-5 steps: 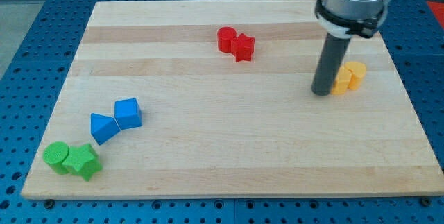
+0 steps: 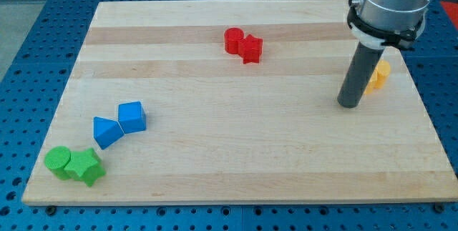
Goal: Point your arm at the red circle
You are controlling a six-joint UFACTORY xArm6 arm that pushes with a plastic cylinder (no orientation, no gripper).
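The red circle (image 2: 233, 39) sits at the top middle of the wooden board (image 2: 215, 166), touching a red star-like block (image 2: 250, 48) on its right. My tip (image 2: 348, 104) rests on the board far to the right of the red circle and lower in the view. The rod partly hides the yellow blocks (image 2: 379, 74) just behind it.
A blue cube (image 2: 132, 116) and a blue triangular block (image 2: 106, 131) lie at the lower left. A green circle (image 2: 58, 161) and a green star-like block (image 2: 86, 166) sit near the bottom left corner.
My tip has moved a little to the right and down the view, farther from the red circle. It now covers more of the yellow blocks. The other blocks have not moved.
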